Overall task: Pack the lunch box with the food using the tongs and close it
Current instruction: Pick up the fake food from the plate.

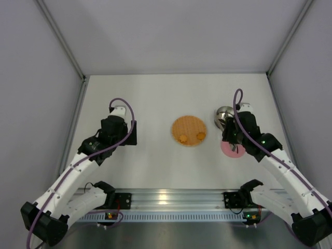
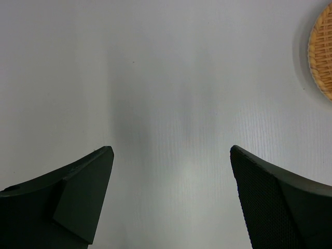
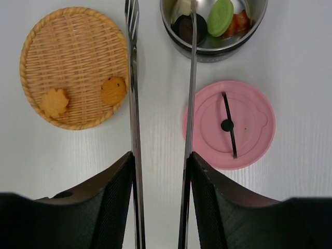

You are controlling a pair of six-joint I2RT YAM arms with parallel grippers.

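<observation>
The left tool (image 2: pixel 170 151) hung above the white table (image 2: pixel 155 72), its two dark fingers (image 2: pixel 78 197) spread wide, only bare surface between them. A woven orange plate (image 2: pixel 322 52) edged in ahead, to its right.

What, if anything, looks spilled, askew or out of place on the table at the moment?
Nothing stands out. The pink lid lies flat beside the lunch box, two orange pieces sit on the woven plate, and the right gripper holds the tongs straight.
</observation>
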